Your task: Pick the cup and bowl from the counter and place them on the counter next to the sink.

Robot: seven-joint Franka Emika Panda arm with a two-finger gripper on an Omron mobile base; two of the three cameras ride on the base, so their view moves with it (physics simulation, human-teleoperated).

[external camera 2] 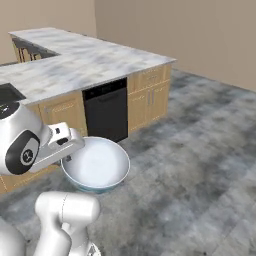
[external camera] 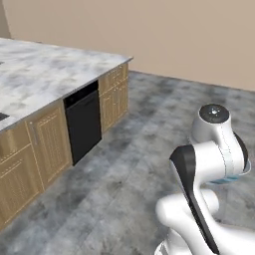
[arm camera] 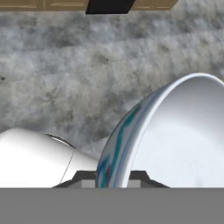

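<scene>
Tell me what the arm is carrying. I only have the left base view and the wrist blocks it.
Observer: A white bowl with a blue-green outside, plain in the right base view.
Operator: How is it gripped?
Observer: By the rim. In the hand view the gripper is shut on the bowl's wall, with one finger tip on each side.
Operator: What is under it?
Observer: The grey floor. The bowl hangs mouth up in front of the black dishwasher, short of the counter.
</scene>
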